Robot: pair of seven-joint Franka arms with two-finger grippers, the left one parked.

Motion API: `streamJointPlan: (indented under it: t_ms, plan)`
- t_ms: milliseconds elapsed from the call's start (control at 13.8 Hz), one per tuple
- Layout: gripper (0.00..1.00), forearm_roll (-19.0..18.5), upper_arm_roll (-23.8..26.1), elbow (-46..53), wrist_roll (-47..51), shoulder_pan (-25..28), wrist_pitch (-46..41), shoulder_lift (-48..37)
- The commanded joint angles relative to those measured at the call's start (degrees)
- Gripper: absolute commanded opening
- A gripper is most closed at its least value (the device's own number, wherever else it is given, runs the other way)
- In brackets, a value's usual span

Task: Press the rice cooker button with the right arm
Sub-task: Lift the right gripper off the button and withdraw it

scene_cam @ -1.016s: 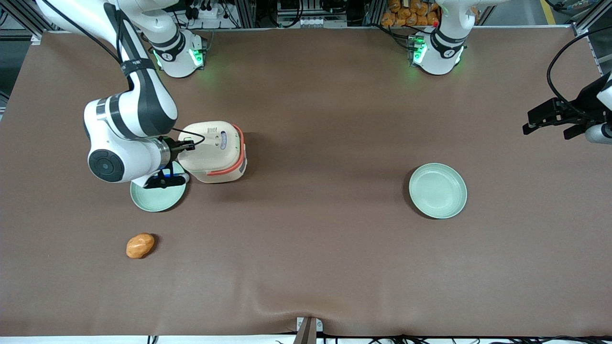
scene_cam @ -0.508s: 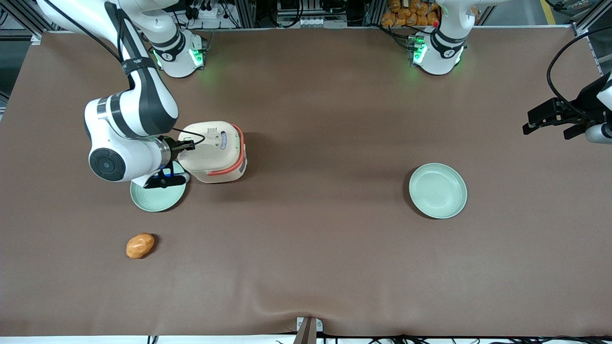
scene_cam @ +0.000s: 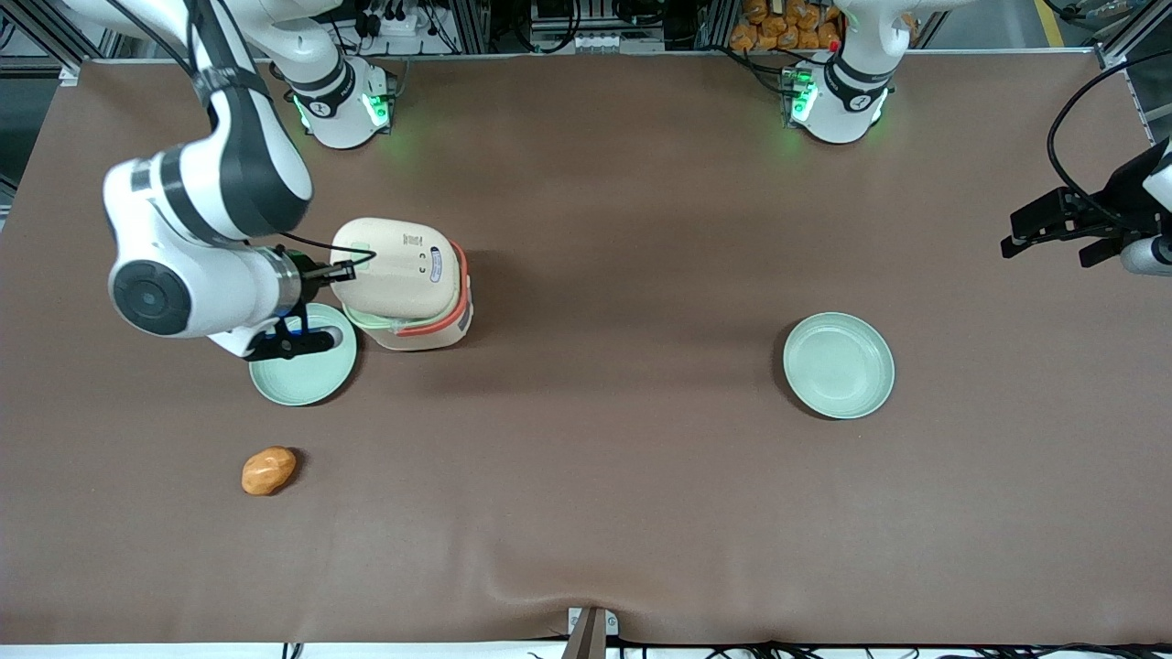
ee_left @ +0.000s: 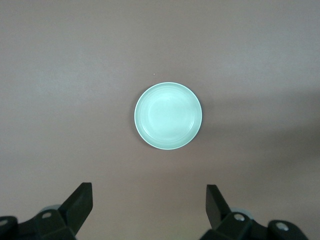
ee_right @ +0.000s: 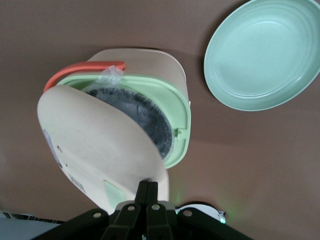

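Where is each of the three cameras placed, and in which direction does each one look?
Front view: high, facing both arms, looking down on the table; right arm shows.
Right wrist view: on the working wrist, looking down at the rice cooker, lid raised; shut claw by the button.
Left wrist view: above a plate.
Front and right wrist views share the cooker.

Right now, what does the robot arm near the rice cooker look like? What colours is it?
The right arm is chunky and white, with rounded joints, dark grey bands and a dark round cap on one joint. Its wrist is silvery, ending in a slim black gripper beside the rice cooker, fingers shut together. A thin black cable loops to it. Its base glows green.
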Motion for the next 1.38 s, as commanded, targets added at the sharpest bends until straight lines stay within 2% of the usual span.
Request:
streamJointPlan:
  t_ms: [0,435,508,581,653,726,871,1161,1306]
  plan:
    - [0.0,-0.4,-0.1,4.0,0.1,0.2,-4.0,-0.9]
    - [0.0,-0.5,-0.1,8.7,-0.3,0.0,-7.3,-2.7]
    - [0.04,-0.8,-0.1,10.1,-0.2,0.1,-7.1,-2.8]
    - [0.22,-1.0,-0.1,11.9,-0.4,0.1,-6.6,-2.8]
    - [0.47,-1.1,-0.1,13.8,-0.5,-0.3,-6.3,-2.8]
    - [0.68,-1.1,-0.1,15.2,-0.6,-0.8,-5.2,-2.8]
    - [1.0,-1.1,-0.1,17.4,-0.6,-2.3,-5.0,-2.8]
    - [1.0,-1.1,-0.4,21.2,-0.7,-6.2,-5.1,-3.8]
    - [1.0,-2.4,-1.2,22.1,-0.7,-7.3,-5.3,-4.0]
